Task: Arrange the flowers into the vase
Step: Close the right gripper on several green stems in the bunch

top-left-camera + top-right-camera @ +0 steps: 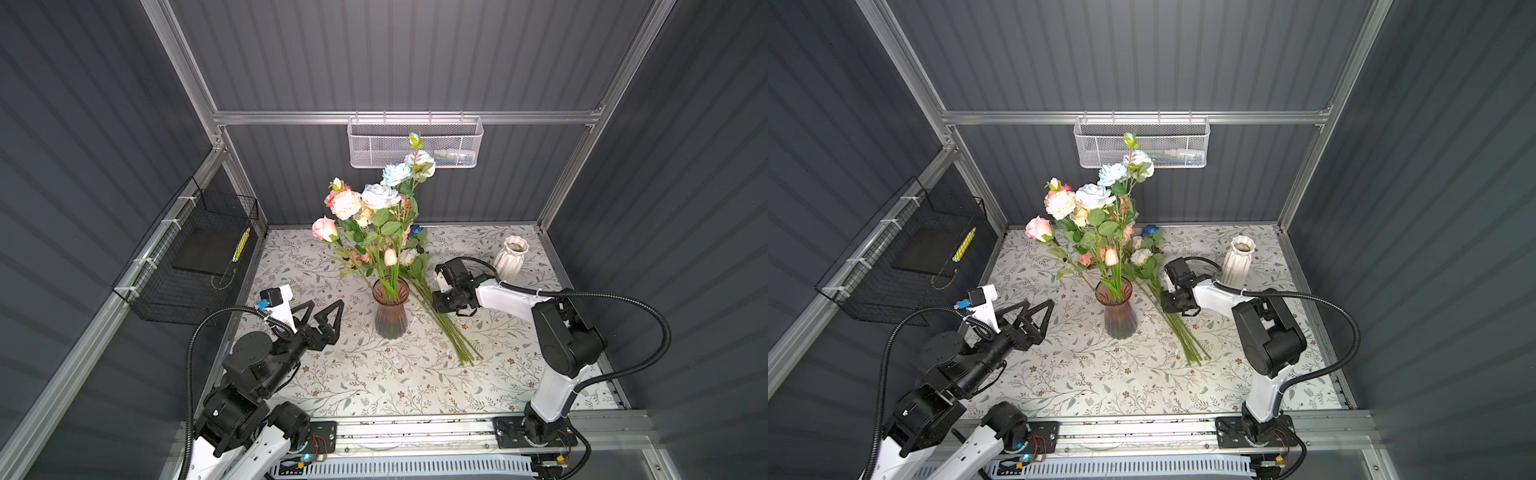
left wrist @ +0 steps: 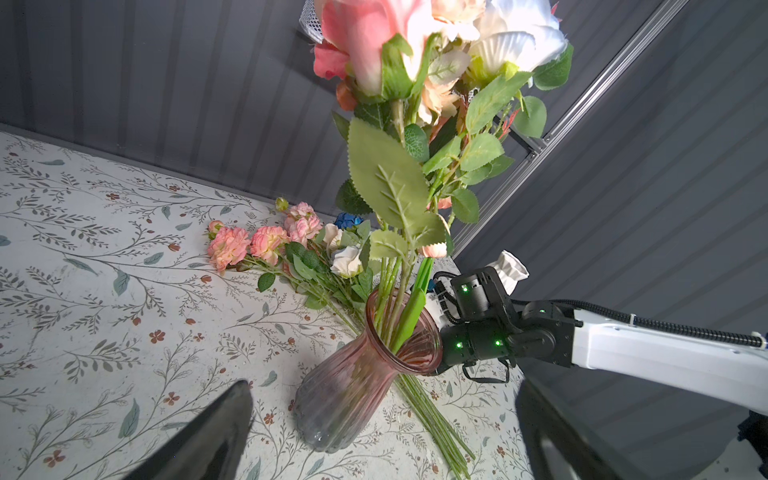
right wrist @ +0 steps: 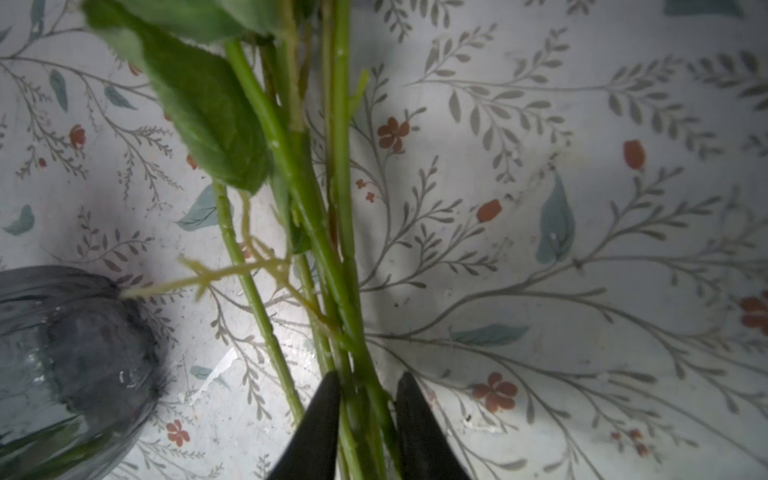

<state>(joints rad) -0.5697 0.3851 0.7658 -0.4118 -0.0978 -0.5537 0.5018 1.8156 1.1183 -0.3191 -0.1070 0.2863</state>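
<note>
A pink ribbed glass vase (image 1: 390, 309) (image 1: 1120, 311) (image 2: 361, 374) stands mid-table and holds several flowers (image 1: 380, 195) (image 1: 1092, 197) with pink, peach, cream and pale blue heads. More flowers lie on the table to its right, their green stems (image 1: 449, 328) (image 1: 1183, 332) fanned toward the front and their pink, cream and dark blue heads (image 2: 266, 243) behind the vase. My right gripper (image 1: 438, 305) (image 1: 1169, 303) (image 3: 368, 382) points down over these stems, closing on a few of them. Left of the vase, my left gripper (image 1: 322, 311) (image 1: 1038, 307) (image 2: 384, 386) is wide open and holds nothing.
A white ribbed ceramic vase (image 1: 510, 257) (image 1: 1237, 259) stands empty at the back right, behind my right arm. A white mesh basket (image 1: 415, 143) hangs on the back wall and a black wire basket (image 1: 195, 257) on the left wall. The floral tablecloth (image 1: 374, 374) covers the table.
</note>
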